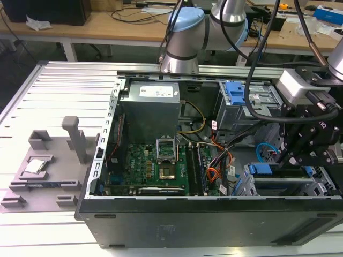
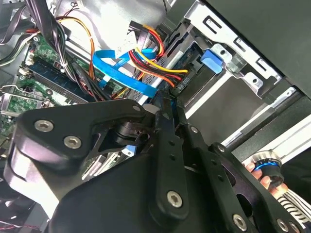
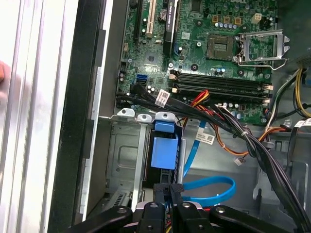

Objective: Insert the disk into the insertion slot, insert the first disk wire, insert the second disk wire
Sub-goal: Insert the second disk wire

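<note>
In the exterior view your gripper hangs inside the open computer case, over the drive cage at the case's corner on the exterior view's right. The disk's blue carrier tab shows at the front of the insertion slot, so the disk looks already seated in the low bay. The second disk wire loops just beside the gripper, between it and the motherboard.

In the second wrist view the fingers are pressed together on something small and dark at the back of the drive bay, likely a plug, though I cannot tell which wire it belongs to. The blue flat cable runs from the orange-red wire bundle toward the fingertips.

In the first wrist view the disk's carrier sits in the slot with its long axis running from the fingertips toward the motherboard, tab end pointing at the board. The blue cable curls beside it, its long run lying across the case floor. For this step, keep the plug square to the connector, push along the disk's long axis, and keep the cable's loop clear of the fingers.
</note>
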`<state>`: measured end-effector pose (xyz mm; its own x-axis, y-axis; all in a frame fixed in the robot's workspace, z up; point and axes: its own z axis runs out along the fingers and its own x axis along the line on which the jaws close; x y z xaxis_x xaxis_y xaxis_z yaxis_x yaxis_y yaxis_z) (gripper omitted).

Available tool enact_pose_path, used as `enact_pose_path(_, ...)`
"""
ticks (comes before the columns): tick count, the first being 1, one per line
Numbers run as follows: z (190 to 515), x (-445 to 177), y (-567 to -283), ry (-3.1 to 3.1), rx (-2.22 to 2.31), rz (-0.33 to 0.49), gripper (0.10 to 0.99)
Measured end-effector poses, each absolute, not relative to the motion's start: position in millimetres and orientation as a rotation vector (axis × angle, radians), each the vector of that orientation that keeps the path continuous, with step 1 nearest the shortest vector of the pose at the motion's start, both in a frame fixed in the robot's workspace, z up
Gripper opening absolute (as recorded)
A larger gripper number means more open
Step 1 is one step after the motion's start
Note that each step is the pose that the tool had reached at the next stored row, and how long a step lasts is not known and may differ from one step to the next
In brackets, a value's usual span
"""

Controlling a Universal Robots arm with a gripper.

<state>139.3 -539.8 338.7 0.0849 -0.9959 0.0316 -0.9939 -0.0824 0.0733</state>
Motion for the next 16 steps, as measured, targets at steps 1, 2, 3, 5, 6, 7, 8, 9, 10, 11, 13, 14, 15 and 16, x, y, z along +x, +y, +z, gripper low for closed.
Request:
enact_pose_path(1, 338, 139, -540, -2.075, 2.257, -0.040, 0.161)
enact_pose_path(2, 337, 139, -540, -2.075, 2.256, -0.040, 0.161)
enact_pose_path(3, 337, 139, -540, -2.075, 2.257, -0.040, 0.161)
enact_pose_path(5, 337, 139, -540, -2.075, 2.257, -0.041, 0.161)
enact_pose_path(6, 336, 139, -540, -2.075, 2.257, -0.041, 0.173)
enact_pose_path(7, 336, 139, -540, -2.075, 2.257, -0.041, 0.173)
enact_pose_path(8, 336, 139, -540, -2.075, 2.257, -0.041, 0.173)
enact_pose_path(9, 336, 139, -540, -2.075, 2.257, -0.041, 0.235)
enact_pose_path(10, 337, 139, -540, -2.075, 2.257, -0.041, 0.235)
enact_pose_path(11, 338, 139, -540, -2.075, 2.257, -0.041, 0.235)
enact_pose_path(13, 349, 139, -540, -2.075, 2.257, -0.040, 0.235)
enact_pose_path(14, 354, 139, -540, -2.075, 2.258, -0.040, 0.235)
enact_pose_path(15, 359, 139, -539, -2.076, 2.258, -0.040, 0.235)
enact_pose_path(16, 363, 139, -538, -2.076, 2.258, -0.039, 0.224)
